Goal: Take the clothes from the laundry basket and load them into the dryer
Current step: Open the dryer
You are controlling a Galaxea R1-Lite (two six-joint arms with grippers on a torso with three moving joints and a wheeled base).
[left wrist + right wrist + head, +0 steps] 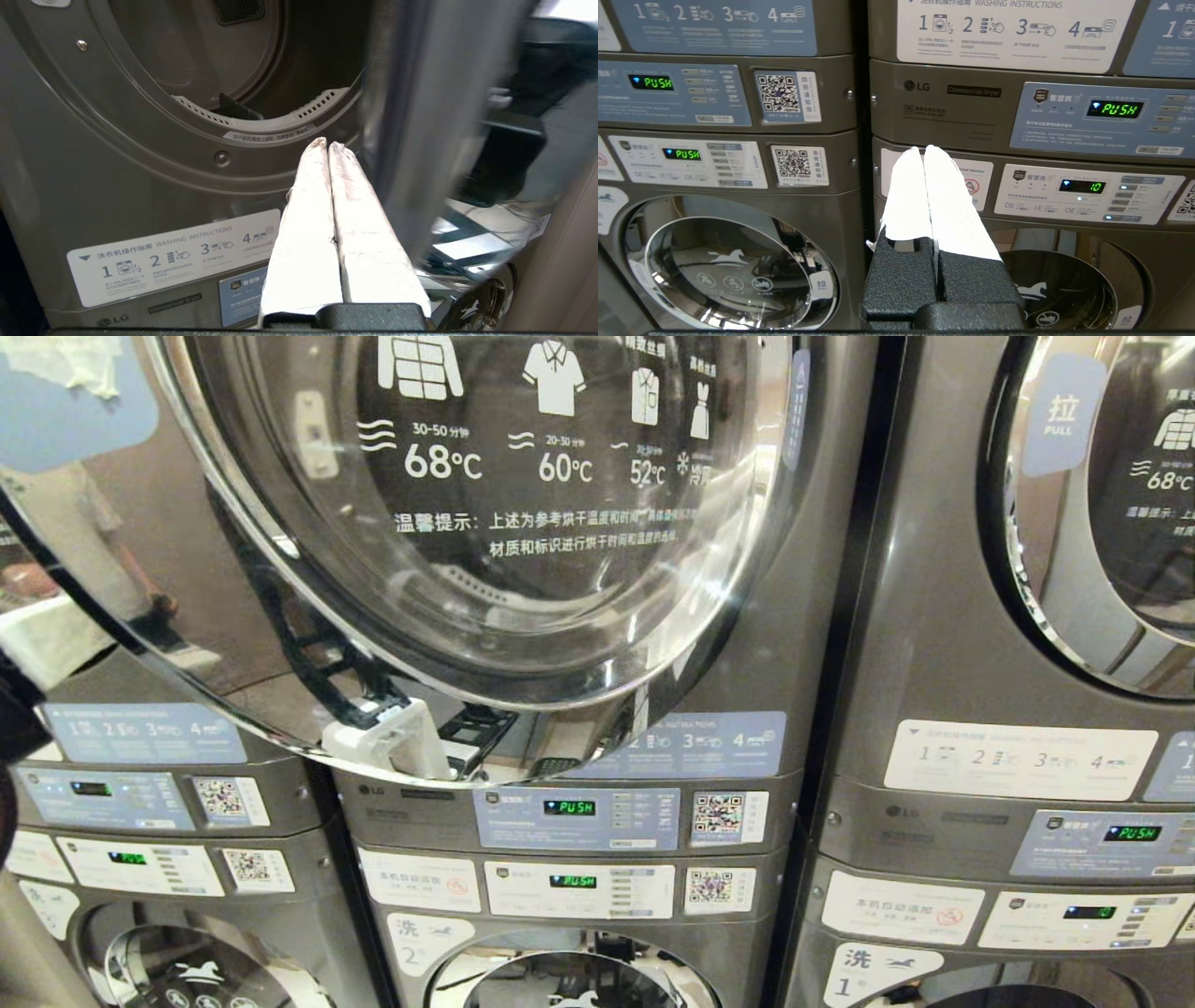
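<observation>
The upper dryer's round chrome-and-glass door (523, 523) hangs open and fills much of the head view. In the left wrist view the dryer's drum opening (201, 60) gapes, and I see nothing inside it. My left gripper (325, 142) is shut with nothing in it. Its white-wrapped fingers (308, 196) point at the lower rim of the opening, close beside the blurred edge of the door (420, 116). My right gripper (924, 148) is shut and empty, held in front of the neighbouring machine's control panels. The clothes and the laundry basket are out of view.
Grey stacked LG machines stand side by side, with lit control panels (577, 818) below the dryers and round washer doors (733, 270) lower down. A second dryer door (1102, 504) is at the right. An instruction label (173, 261) sits under the open drum.
</observation>
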